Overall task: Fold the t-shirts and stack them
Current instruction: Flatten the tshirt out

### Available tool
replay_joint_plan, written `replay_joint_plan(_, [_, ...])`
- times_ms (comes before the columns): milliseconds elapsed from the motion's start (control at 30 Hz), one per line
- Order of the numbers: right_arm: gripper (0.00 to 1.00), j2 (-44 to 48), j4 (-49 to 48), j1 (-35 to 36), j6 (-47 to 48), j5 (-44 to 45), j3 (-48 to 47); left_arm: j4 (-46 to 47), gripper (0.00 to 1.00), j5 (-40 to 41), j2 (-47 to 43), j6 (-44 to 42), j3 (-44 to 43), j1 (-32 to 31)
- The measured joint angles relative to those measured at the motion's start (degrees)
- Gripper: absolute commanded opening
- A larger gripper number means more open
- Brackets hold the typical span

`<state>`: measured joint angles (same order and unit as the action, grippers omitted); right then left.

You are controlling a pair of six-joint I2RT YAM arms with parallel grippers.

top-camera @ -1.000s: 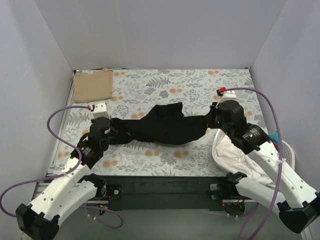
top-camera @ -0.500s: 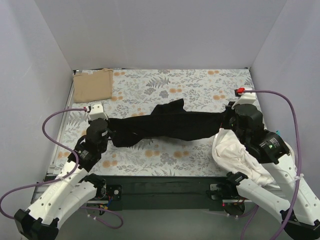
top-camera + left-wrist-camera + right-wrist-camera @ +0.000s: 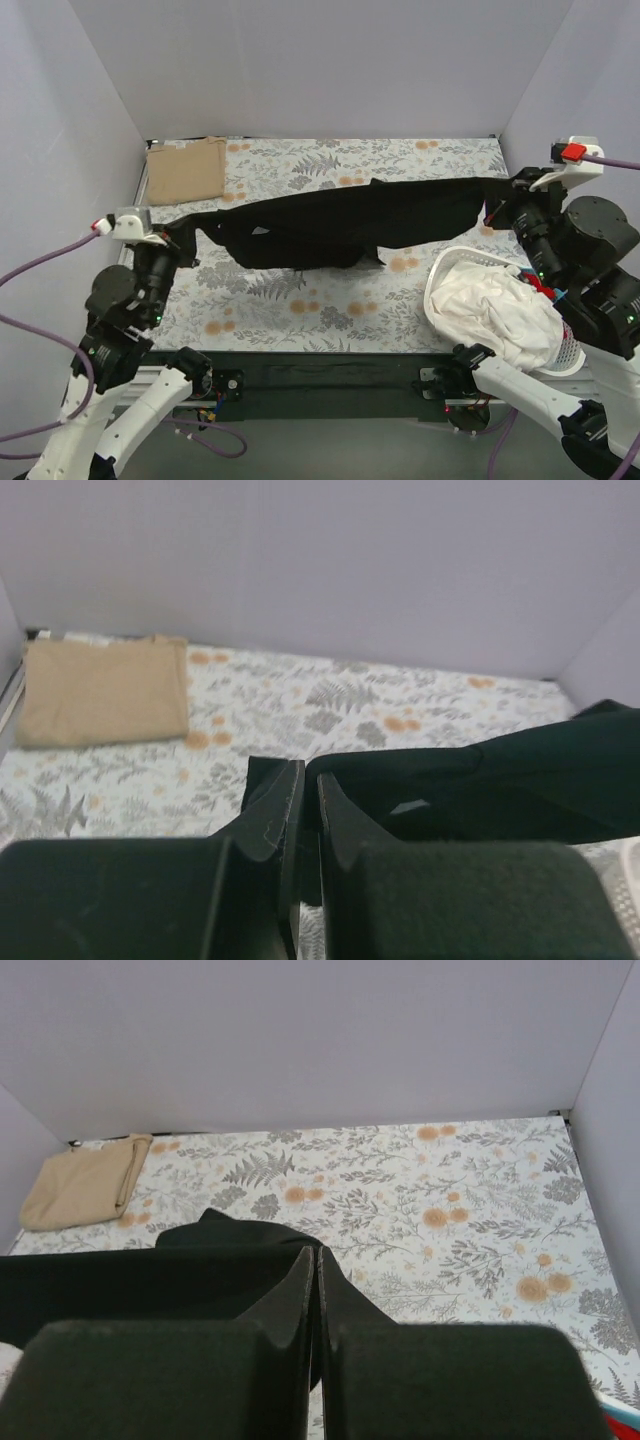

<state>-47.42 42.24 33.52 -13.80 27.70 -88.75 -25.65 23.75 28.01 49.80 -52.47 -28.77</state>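
Grey-and-orange floral cloth (image 3: 330, 300) covers the table. Black t-shirt (image 3: 340, 220), soft and creased, hangs as a sagging band across the middle. Left gripper (image 3: 310, 778) and right gripper (image 3: 317, 1260) are each clenched on one end. Tan t-shirt (image 3: 186, 170) lies folded square in the far-left corner. Basket (image 3: 448, 262) of white fabric (image 3: 490, 315) is partly hidden by the right arm.

black t-shirt (image 3: 330, 222) 1 | tan t-shirt (image 3: 186, 170) 1 | floral cloth (image 3: 330, 300) 1 | basket (image 3: 455, 262) 1 | white cloth (image 3: 495, 320) 1
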Motion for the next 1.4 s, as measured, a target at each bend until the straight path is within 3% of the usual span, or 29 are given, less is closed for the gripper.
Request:
replay_joint_plan(200, [0.01,1.11,-0.15,-0.02,2.49,-1.44,-2.49,-1.31,0.00,-8.52,-1.84,-4.76,-11.82,-0.04])
replay_joint_plan(333, [0.01,0.55,-1.55,-0.09,2.01,-4.90,0.63,-0.85,0.00,-12.04,0.24,-6.16,-13.79,0.09])
replay_joint_plan(500, [0.03,1.25,-6.91,-0.13,-3.39,-11.96,20.50,0.66,0.00,-10.97,5.03,-6.45,-1.99,0.17])
replay_joint_plan(600, [0.16,-0.13,-7.87,-0.09,-7.15,-14.93,34.97,-0.15,0.00,-8.02,8.15,-5.81,8.68,0.13])
replay_joint_plan(700, [0.21,-0.98,-6.40,-0.11,-9.66,-15.50,43.04,-2.43,0.00,-5.27,8.17,-4.28,13.57,0.07])
replay_joint_plan(867, [0.26,-0.42,-8.37,-0.13,-11.65,-15.72,44.54,-0.57,0.00,-4.09,5.51,-1.84,13.97,0.07])
replay_joint_plan(1067, [0.41,-1.84,-13.33,-0.13,-13.42,-16.61,48.06,1.57,0.00,-4.48,4.79,-0.46,14.32,0.07])
replay_joint_plan(1400, [0.47,-6.73,-14.21,-0.13,-14.99,-17.16,50.23,1.64,0.00,0.37,4.92,0.55,14.56,0.04])
